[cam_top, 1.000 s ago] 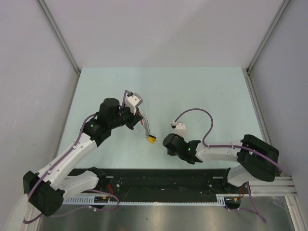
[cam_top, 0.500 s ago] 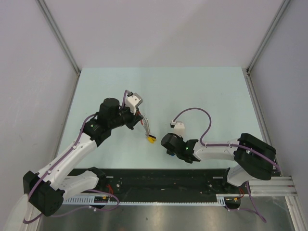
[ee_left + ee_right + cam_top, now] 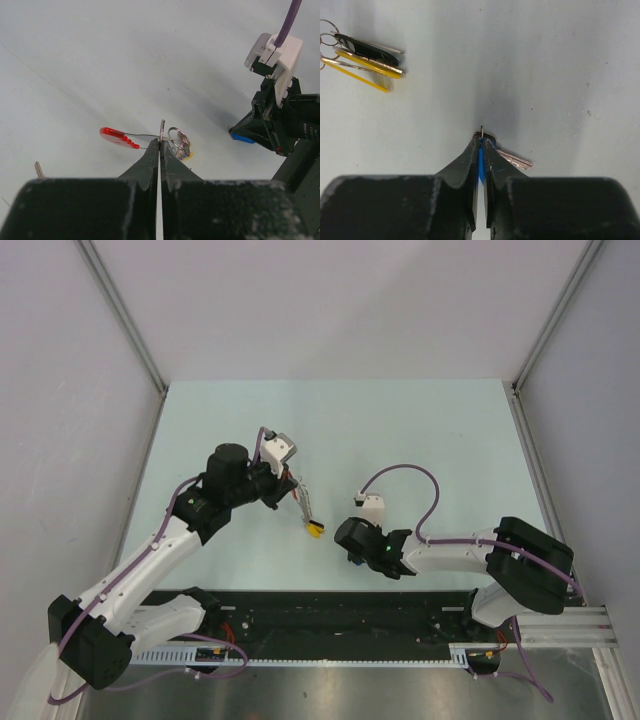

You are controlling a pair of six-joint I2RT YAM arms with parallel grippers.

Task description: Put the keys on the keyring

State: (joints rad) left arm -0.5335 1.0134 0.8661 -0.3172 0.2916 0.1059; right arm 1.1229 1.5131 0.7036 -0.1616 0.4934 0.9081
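Note:
My left gripper (image 3: 160, 142) is shut on the grey metal piece of the keyring (image 3: 177, 141), held above the table. A red piece (image 3: 117, 137) sticks out to the left of the tips, and wire rings with a yellow cap hang to the right. In the top view the keyring (image 3: 308, 512) dangles below the left gripper (image 3: 290, 480). My right gripper (image 3: 482, 140) is down at the table, shut on a blue-capped key (image 3: 481, 167) whose silver blade (image 3: 516, 159) juts out to the right. The same blue key (image 3: 242, 138) shows in the left wrist view.
Black and yellow-capped keys (image 3: 367, 56) of the keyring hang at the upper left of the right wrist view. A silver key blade (image 3: 37, 169) lies on the table (image 3: 420, 440) at the left wrist view's lower left, its head hidden. White walls stand around the table.
My right gripper's jaws have closed onto the blue key, and the right arm has shifted slightly left. The left arm and keyring have not moved.

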